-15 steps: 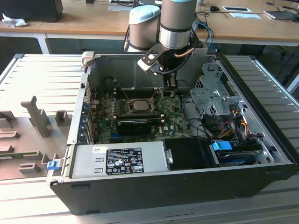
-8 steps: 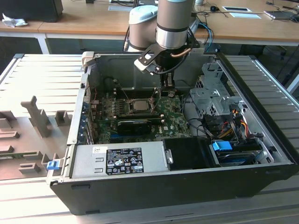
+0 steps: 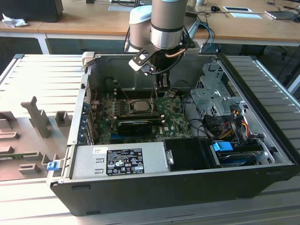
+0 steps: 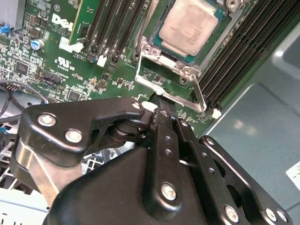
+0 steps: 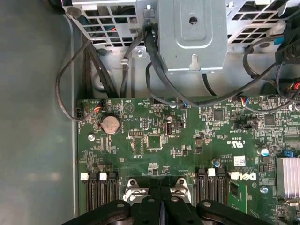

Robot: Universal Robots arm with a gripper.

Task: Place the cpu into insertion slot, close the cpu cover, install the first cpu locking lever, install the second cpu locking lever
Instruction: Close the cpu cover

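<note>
The cpu (image 4: 193,26) lies in the insertion slot (image 4: 157,49). The gripper (image 4: 161,99), fingers together, touches the raised cpu cover (image 4: 199,93), seemingly to push.

One cpu (image 4: 192,26), one green motherboard (image 5: 187,140)

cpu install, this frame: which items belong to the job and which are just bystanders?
Job:
- cpu, sitting in the insertion slot
- cpu cover, swung off the cpu
- gripper, tips at the cover's edge

Bystanders:
- memory slots
- coin cell battery
- heatsink
- drive cage
- power supply
- cables
</note>
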